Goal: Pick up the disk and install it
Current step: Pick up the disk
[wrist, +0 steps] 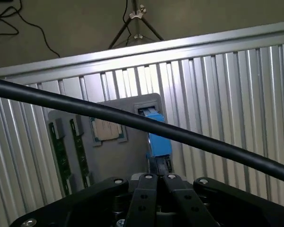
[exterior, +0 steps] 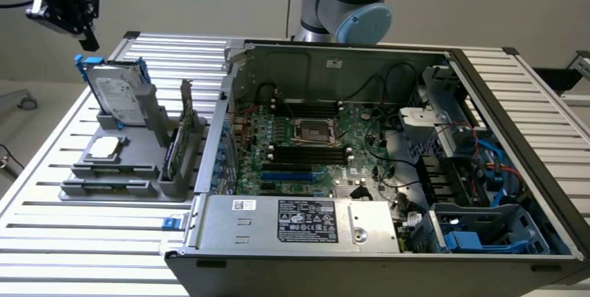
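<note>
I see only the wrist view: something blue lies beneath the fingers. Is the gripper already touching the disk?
Observer: No. In the exterior view the gripper hangs above the disk, apart from it.
Operator: How does the disk stand?
Observer: Upright on its edge in the grey holder, label facing the camera.
Operator: Where is the computer?
Observer: The open case lies at the exterior view's right of the holder.

Robotics lab: slatted aluminium bench (exterior: 92, 242), opened computer case (exterior: 350, 59), robot arm (exterior: 352, 3).
</note>
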{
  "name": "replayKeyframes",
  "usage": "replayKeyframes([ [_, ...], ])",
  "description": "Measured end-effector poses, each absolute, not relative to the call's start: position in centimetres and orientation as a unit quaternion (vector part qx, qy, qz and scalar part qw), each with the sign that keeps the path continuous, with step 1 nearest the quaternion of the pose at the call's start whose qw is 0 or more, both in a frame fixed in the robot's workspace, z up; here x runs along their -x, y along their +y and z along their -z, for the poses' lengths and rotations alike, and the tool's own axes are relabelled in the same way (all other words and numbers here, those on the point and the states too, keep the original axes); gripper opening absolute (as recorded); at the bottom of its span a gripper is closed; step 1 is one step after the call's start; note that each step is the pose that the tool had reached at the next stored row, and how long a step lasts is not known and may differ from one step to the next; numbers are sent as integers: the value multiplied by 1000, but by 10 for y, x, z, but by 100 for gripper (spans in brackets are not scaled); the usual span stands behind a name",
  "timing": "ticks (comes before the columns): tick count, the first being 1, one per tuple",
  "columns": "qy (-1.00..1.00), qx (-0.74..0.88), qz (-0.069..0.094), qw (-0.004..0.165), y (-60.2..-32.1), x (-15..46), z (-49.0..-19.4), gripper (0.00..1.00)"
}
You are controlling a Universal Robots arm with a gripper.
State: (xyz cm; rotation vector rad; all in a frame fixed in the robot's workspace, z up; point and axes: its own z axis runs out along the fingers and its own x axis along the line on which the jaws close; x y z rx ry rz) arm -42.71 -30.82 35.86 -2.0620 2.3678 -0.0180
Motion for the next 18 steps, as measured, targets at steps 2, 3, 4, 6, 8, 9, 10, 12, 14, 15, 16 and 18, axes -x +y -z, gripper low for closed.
replayKeyframes([
  [2,742,670,6,1,-308,427,-359,11],
  [3,736,677,6,1,-308,427,-358,11],
  [4,729,684,6,1,-308,427,-358,11],
  [6,717,697,6,1,-308,427,-358,11],
  [8,705,709,6,1,-308,427,-357,11],
  [9,700,715,6,1,-308,427,-357,11],
  [10,694,720,6,1,-308,427,-357,11],
  [12,683,730,6,2,-307,427,-357,11],
  [14,674,738,6,2,-306,427,-356,11],
  [15,671,741,6,2,-305,427,-356,11],
  [16,671,742,6,2,-304,427,-356,11],
  [18,671,741,6,1,-304,427,-356,11],
])
